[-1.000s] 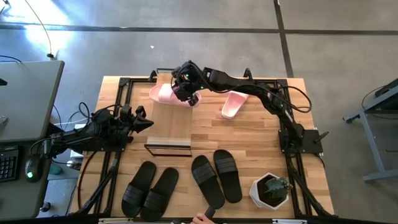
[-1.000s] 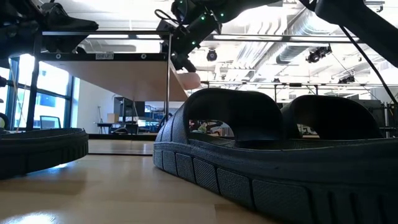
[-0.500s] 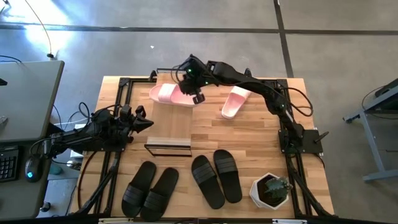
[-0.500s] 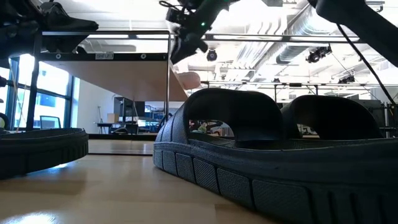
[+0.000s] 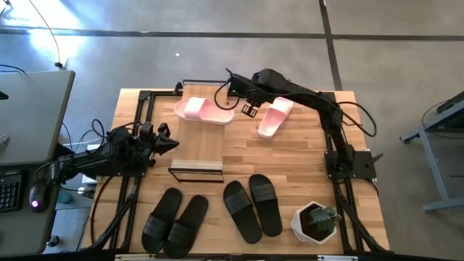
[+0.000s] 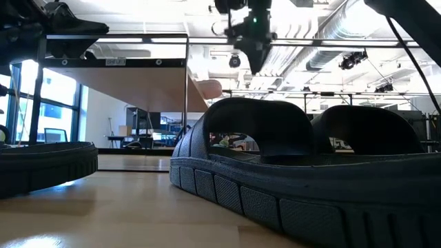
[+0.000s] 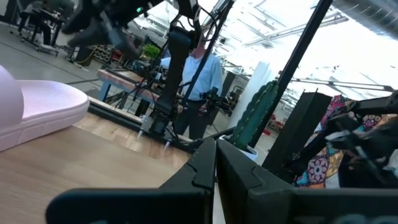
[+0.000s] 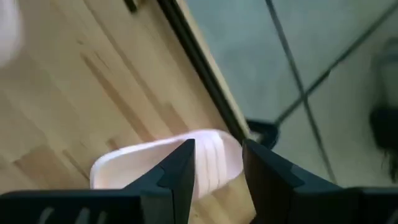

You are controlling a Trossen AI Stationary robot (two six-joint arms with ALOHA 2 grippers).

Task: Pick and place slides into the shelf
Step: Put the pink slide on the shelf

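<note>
While two pink slides (image 5: 204, 110) lie apart, four black slides (image 5: 252, 206), one shelf (image 5: 196, 170)

Potted plant (image 5: 317, 220) in white pot on wood surface (image 5: 290, 156), near-right corner. Grey desk (image 5: 29, 119) off the left side w/ keyboard (image 5: 9, 190) + mouse (image 5: 36, 196). Person in blue shirt (image 7: 200, 78) stands in bkgd, left wrist view.

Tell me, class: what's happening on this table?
Two robot arms are sorting slides. The right gripper hangs open and empty between the two pink slides at the table's far edge. The left gripper waits shut by the left side. The four black slides lie at the near edge, and the shelf holds one pink slide.
</note>
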